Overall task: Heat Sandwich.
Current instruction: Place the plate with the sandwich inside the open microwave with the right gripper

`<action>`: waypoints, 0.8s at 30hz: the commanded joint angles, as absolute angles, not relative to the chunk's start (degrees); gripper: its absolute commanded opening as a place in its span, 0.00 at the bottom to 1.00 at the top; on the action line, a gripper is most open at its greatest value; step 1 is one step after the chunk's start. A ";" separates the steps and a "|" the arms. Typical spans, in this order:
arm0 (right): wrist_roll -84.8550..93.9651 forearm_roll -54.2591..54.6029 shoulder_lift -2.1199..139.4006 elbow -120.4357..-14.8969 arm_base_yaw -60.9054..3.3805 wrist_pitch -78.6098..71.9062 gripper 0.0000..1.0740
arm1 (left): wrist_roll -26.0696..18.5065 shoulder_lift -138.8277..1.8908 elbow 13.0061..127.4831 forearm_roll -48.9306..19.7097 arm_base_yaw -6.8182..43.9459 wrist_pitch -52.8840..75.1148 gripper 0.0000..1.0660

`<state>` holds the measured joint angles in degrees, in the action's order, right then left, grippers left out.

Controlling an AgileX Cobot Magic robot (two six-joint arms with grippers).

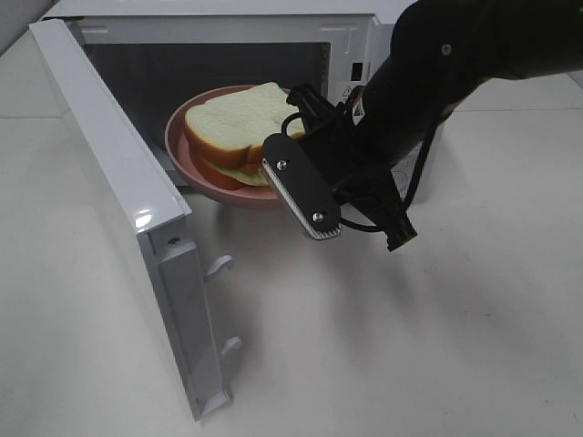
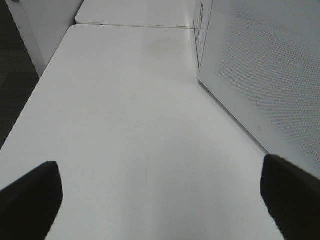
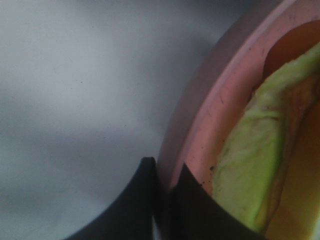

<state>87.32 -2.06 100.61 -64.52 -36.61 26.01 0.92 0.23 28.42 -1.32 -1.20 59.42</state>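
Sandwich [image 1: 239, 123]: where does it sit?
— Flat on the pink plate [image 1: 182, 150], at the mouth of the microwave [image 1: 209, 27], whose door [image 1: 118, 182] stands swung wide. It has white bread on top and tan crust round the edge.

What does the high view miss?
— The grip, because the arm's bulk covers it there. The right wrist view is close up. It shows the right gripper [image 3: 165, 195] with its two dark fingertips pinched on the plate's rim, one on each side. The sandwich's yellow-green filling is just beside them.

And the other arm?
— Only its own wrist view shows it. The left gripper [image 2: 160, 200] hangs over the white table [image 2: 125, 100], fingertips spread far apart, grasping nothing. A white dotted panel [image 2: 265, 65] stands near. Whether it is door or side wall, I cannot tell.
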 commanded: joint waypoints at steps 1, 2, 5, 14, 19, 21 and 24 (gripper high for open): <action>87.26 -1.78 102.04 -66.75 -36.78 25.10 0.01 | 0.97 1.38 28.36 -1.43 -1.32 59.30 0.95; 86.75 -1.78 103.25 -67.78 -36.78 25.21 0.01 | 0.97 1.38 28.36 -1.43 -1.32 59.30 0.95; 86.75 -1.83 104.39 -68.93 -36.78 25.61 0.01 | 0.97 1.38 28.36 -1.43 -1.32 59.30 0.95; 83.54 -2.46 110.29 -75.97 -36.78 28.19 0.01 | 0.97 1.38 28.36 -1.43 -1.32 59.30 0.95; 80.84 -3.04 113.27 -80.16 -36.78 30.71 0.02 | 0.97 1.38 28.36 -1.43 -1.32 59.30 0.95; 77.98 -4.76 114.65 -82.51 -36.78 31.23 0.02 | 0.97 1.38 28.36 -1.43 -1.32 59.30 0.95; 75.97 -5.73 115.68 -84.51 -36.78 31.23 0.02 | 0.97 1.38 28.36 -1.43 -1.32 59.30 0.95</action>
